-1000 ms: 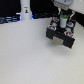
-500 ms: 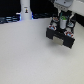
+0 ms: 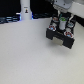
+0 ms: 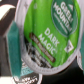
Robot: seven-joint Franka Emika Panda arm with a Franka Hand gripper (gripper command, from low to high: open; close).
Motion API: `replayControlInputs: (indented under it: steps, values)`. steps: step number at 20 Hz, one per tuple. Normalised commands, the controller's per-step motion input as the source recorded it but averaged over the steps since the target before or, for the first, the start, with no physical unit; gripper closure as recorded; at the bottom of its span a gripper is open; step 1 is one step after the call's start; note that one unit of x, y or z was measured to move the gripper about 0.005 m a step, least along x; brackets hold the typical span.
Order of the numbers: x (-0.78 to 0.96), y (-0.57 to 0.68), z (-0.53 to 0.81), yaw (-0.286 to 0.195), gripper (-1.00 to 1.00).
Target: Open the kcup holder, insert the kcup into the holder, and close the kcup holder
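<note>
Above the black boxy kcup holder (image 3: 61, 34), pulled open: gripper (image 3: 63, 15) and small round green-lidded kcup (image 4: 49, 32).
The jaws clamp the pod; it hangs close over the slots, probably for insertion.

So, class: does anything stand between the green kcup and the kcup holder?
Nothing visible does. The kcup fills the wrist view, and the hand hangs over the kcup holder. Whether the slot below is free is hidden.
</note>
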Motion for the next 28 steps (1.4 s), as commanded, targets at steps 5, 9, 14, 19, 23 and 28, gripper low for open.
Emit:
replayControlInputs:
  steps: [5,9,14,19,23,28]
  values:
    - [-0.07,-0.01,-0.07,0.001,1.0]
    - [-0.07,-0.01,-0.04,0.001,1.0]
    - [-0.09,0.01,-0.01,0.0,1.0]
    - [-0.38,0.04,0.15,0.0,1.0]
    - [-0.18,-0.03,0.0,0.0,1.0]
    - [-0.02,-0.07,-0.07,-0.008,1.0]
